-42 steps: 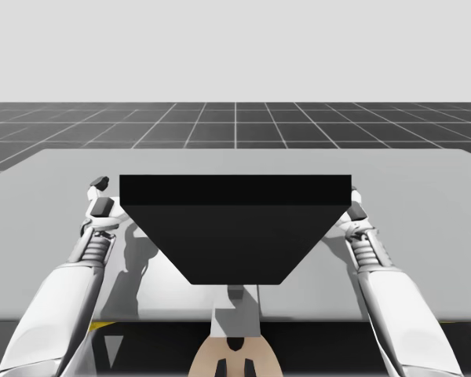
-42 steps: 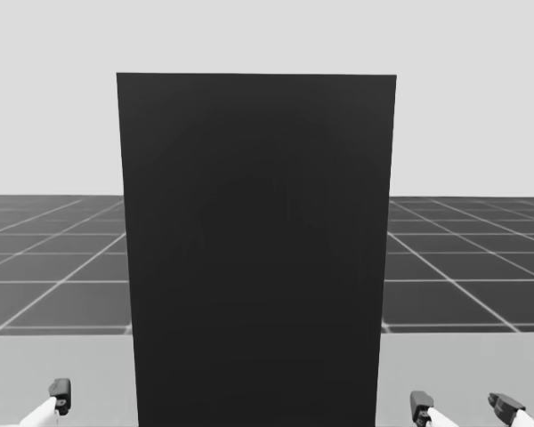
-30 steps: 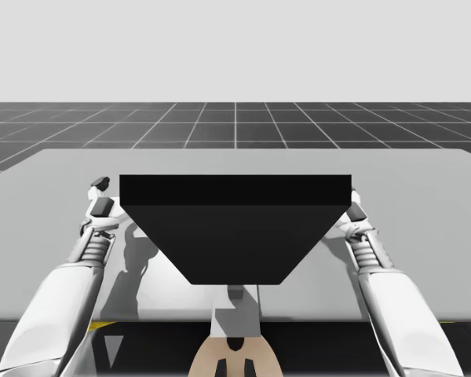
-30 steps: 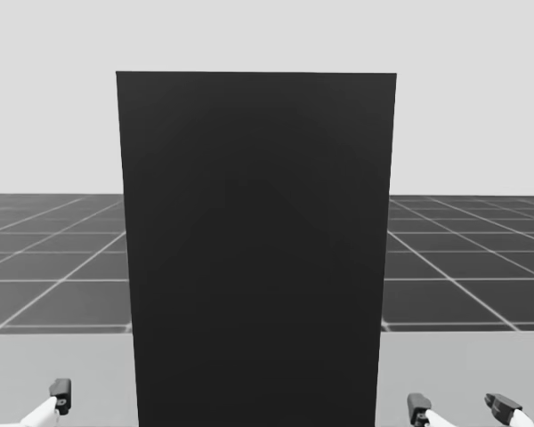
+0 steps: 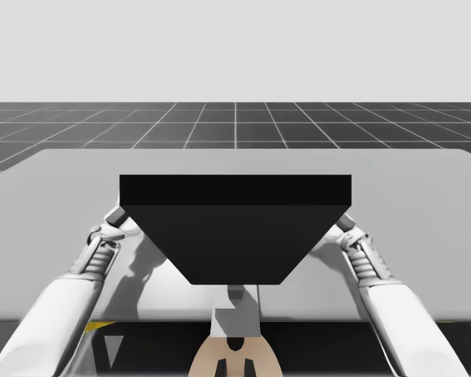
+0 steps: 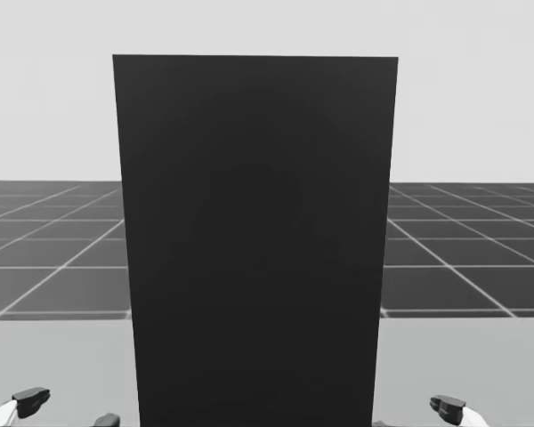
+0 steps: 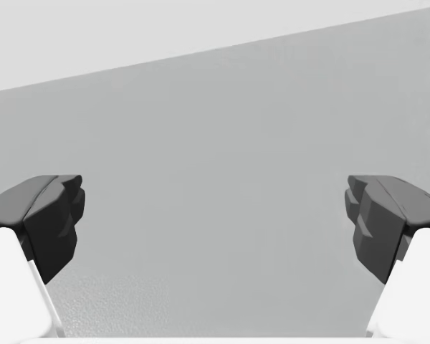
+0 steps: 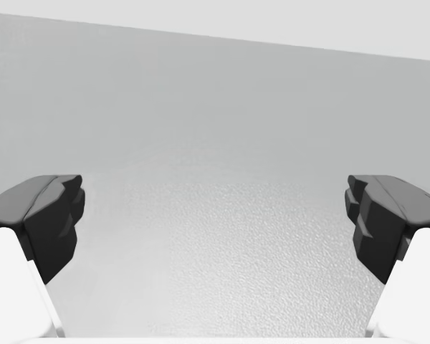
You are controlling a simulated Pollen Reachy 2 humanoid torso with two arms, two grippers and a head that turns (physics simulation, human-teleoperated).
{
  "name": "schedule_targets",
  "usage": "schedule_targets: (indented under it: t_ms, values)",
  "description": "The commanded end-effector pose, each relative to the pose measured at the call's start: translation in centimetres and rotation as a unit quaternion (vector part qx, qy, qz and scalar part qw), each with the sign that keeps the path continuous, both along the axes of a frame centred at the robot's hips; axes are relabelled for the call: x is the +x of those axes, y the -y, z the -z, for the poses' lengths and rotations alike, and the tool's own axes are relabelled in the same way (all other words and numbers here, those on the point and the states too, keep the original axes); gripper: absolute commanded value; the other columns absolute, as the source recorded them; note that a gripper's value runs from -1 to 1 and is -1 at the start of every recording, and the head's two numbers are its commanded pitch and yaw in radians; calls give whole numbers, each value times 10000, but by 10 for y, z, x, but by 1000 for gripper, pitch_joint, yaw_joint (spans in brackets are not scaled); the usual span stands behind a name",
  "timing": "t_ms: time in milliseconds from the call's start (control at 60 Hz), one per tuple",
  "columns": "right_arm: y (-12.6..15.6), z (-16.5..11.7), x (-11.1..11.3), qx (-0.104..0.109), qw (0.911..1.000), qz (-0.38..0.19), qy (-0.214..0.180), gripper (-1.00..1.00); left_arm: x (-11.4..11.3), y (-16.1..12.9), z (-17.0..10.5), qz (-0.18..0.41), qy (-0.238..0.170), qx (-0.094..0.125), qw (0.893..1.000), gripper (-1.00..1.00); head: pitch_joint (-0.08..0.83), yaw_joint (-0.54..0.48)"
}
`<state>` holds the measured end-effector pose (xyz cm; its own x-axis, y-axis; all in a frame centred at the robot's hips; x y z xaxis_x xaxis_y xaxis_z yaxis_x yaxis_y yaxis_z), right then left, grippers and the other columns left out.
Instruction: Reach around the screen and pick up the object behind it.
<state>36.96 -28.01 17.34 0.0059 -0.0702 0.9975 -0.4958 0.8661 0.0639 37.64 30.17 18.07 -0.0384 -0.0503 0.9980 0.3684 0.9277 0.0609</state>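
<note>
lately the left tool (image 7: 215,215) and right tool (image 8: 215,215), both spread and empty, were drawn back beside the screen (image 5: 235,236); reaching round is judged started.

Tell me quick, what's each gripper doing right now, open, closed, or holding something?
Left gripper: open, jaws wide apart, holding nothing.
Right gripper: open, jaws wide apart, holding nothing.

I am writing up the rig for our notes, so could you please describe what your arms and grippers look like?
My left arm and right arm have smooth white shells, narrowing to a ribbed grey section at each wrist. My left gripper and right gripper look alike: two blocky, faceted dark grey fingers on white bases. I see no cables or markings.
</note>
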Motion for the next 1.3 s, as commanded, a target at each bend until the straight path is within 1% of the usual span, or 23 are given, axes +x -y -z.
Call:
schedule_targets:
  t_ms: [17,33,100,150,183,267,367,417,450,500,567,600,767,833,867,883,917,1050,1150,1250,1300]
  values:
    - [-18,0,-14,-38,9944,-998,341,-1000,-16,10,-2,1132,30,116,9935,-1000,59,-24]
    - [-20,-1,-17,-61,9925,-1139,434,-1000,-20,12,-3,1327,65,111,9911,-1000,61,-23]
    - [-23,-2,-21,-37,9899,-1333,481,-1000,-24,14,-4,1591,95,122,9871,-1000,63,-22]
    - [-27,-3,-27,-7,9853,-1608,584,-1000,-30,18,-4,1923,115,172,9811,-1000,66,-21]
    - [-29,-4,-30,29,9830,-1730,613,-1000,-33,19,-4,2052,123,199,9784,-1000,68,-21]
    - [-32,-6,-37,27,9773,-1983,747,-1000,-40,25,-4,2393,125,240,9706,-1000,72,-24]
    - [-36,-6,-42,10,9733,-2148,809,-1000,-46,32,-3,2635,106,277,9642,-1000,75,-24]
    - [-37,-5,-44,6,9729,-2195,729,-1000,-49,37,-3,2737,98,317,9612,-1000,77,-25]
    - [-38,-3,-44,-39,9737,-2170,700,-1000,-51,40,-2,2790,85,356,9596,-1000,78,-27]
    - [-39,-1,-44,-10,9755,-2116,603,-1000,-51,42,-1,2797,85,397,9592,-1000,81,-29]
    - [-39,6,-39,-58,9748,-2138,641,-1000,-52,45,0,2860,59,421,9573,-1000,86,-35]
    - [-41,10,-38,-104,9746,-2158,588,-1000,-54,47,1,2914,43,458,9555,-1000,90,-38]
    - [-46,14,-38,-192,9730,-2221,601,-1000,-56,57,6,3083,-34,498,9500,-1000,100,-32]
    - [-47,15,-38,-213,9730,-2219,603,-1000,-55,60,8,3100,-38,505,9494,-1000,104,-26]
    - [-47,16,-38,-228,9728,-2225,603,-1000,-53,63,10,3126,-59,471,9487,-1000,106,-23]
    - [-47,16,-38,-226,9727,-2230,601,-1000,-51,65,12,3113,-74,505,9489,-1000,108,-21]
    - [-48,17,-38,-231,9726,-2234,603,-1000,-49,66,14,3114,-108,497,9489,-1000,109,-20]
    - [-49,18,-38,-259,9723,-2239,617,-1000,-34,69,21,3079,-274,524,9496,-1000,117,-18]
    - [-50,19,-38,-274,9722,-2241,626,-1000,-20,73,24,3061,-451,477,9497,-1000,124,-13]
    - [-51,19,-38,-300,9720,-2243,628,-1000,-10,81,26,3098,-578,484,9478,-1000,128,-8]
    - [-51,20,-38,-325,9720,-2237,637,-1000,-7,88,28,3161,-649,500,9452,-1000,131,-6]
